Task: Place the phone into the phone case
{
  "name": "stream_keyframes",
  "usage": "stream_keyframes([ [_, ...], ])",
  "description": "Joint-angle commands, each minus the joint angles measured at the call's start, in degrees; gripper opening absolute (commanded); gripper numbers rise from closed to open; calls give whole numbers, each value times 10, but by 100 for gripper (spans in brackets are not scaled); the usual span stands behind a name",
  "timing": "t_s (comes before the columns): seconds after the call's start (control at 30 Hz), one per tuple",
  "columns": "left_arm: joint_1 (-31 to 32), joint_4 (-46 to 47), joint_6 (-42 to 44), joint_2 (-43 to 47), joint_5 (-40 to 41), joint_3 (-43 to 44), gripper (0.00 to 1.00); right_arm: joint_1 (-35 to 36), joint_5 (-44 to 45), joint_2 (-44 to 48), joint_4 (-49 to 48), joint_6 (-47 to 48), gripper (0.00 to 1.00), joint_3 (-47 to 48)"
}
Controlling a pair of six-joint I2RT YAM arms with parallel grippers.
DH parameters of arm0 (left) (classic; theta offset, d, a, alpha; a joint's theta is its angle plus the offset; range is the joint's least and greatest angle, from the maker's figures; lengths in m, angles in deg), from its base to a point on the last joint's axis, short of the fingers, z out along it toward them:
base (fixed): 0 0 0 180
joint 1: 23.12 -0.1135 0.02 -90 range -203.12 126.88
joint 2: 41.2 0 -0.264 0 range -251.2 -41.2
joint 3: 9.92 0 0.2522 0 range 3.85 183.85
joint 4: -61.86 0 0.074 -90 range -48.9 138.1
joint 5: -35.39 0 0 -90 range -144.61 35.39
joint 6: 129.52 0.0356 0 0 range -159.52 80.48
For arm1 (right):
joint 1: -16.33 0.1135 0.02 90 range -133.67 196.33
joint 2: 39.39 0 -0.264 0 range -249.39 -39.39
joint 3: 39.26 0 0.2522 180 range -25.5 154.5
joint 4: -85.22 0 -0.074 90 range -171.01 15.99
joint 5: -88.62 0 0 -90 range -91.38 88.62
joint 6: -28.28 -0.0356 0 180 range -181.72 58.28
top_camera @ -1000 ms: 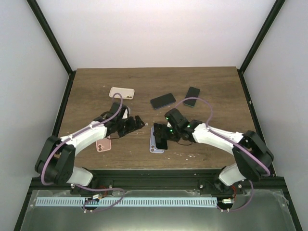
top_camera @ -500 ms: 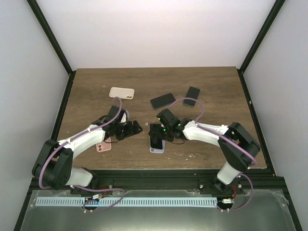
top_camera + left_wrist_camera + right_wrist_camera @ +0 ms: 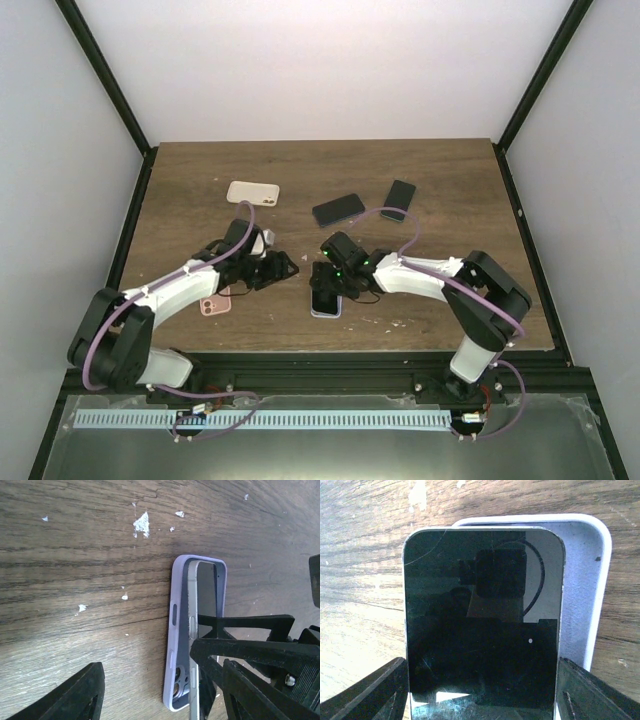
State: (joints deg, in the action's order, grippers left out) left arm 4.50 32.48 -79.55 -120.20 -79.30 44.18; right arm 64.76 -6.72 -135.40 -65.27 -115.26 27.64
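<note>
The right gripper has its jaws pinched on the two long edges of the phone. The phone lies screen-up over the lavender phone case on the wooden table, offset toward one long wall so that the opposite wall and a strip of the case floor remain exposed. The left gripper hovers just beside the case with its jaws spread, gripping nothing.
</note>
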Motion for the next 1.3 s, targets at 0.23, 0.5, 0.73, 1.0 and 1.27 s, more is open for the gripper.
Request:
stream_keyframes([
  [0.23, -2, 45, 4, -29, -42, -8, 57, 14, 40, -6, -3, -18, 68, 27],
  [0.5, -1, 68, 15, -55, -56, -6, 50, 18, 47, 12, 21, -18, 91, 35],
  [0.73, 3, 79, 23, -77, -57, -5, 47, 18, 50, 43, 28, 1, 94, 25],
  [1.0, 27, 88, 26, -103, -52, 5, 38, -5, 47, 87, -3, 32, 73, -33],
  [1.27, 64, 94, 14, -128, -31, 8, 33, -33, 11, 99, -52, 41, 54, -92],
])
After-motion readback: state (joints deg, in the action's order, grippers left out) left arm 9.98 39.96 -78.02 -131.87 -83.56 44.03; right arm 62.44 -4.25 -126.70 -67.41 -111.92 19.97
